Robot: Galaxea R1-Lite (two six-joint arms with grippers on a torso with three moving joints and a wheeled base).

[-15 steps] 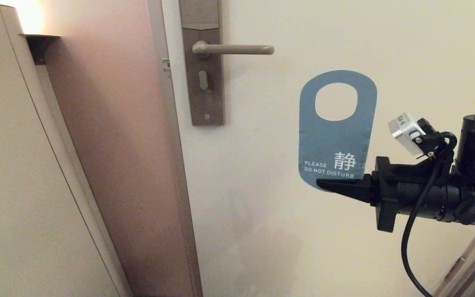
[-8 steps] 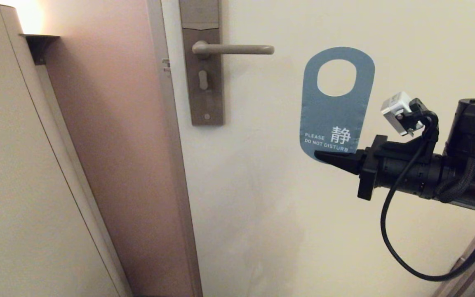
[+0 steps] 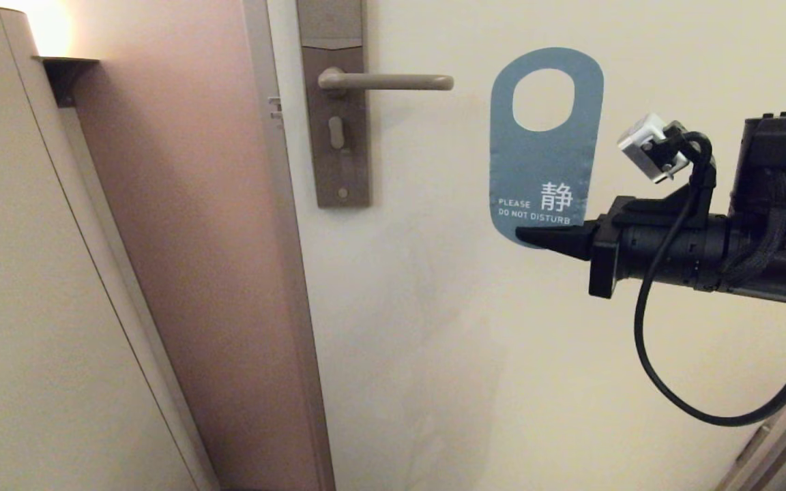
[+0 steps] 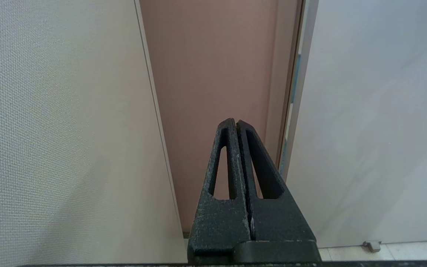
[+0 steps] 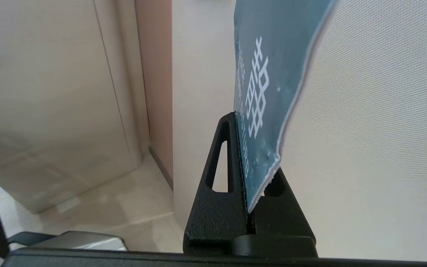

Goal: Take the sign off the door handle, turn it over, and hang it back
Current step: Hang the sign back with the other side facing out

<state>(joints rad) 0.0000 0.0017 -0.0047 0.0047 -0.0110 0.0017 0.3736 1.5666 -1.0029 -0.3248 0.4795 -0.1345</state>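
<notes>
The sign (image 3: 544, 164) stands upright in the air, blue "PLEASE DO NOT DISTURB" side facing me, its oval hole level with the door handle (image 3: 386, 82) and a short way right of the lever's tip. My right gripper (image 3: 524, 236) is shut on the sign's bottom edge, reaching in from the right. In the right wrist view the sign (image 5: 269, 85) rises from between the closed fingers of the right gripper (image 5: 237, 118). My left gripper (image 4: 235, 123) is shut on nothing, low down and pointing at the door frame; the head view does not show it.
The handle's tall backplate (image 3: 336, 157) with keyhole sits on the cream door (image 3: 475, 341). Left of it runs the brownish door frame (image 3: 188, 239) and a pale wall panel (image 3: 38, 307). A black cable (image 3: 645, 354) loops under the right arm.
My right gripper has lifted the sign and carried it slightly left, bringing its hole from below the handle up to the lever's height. The left gripper is as before.
</notes>
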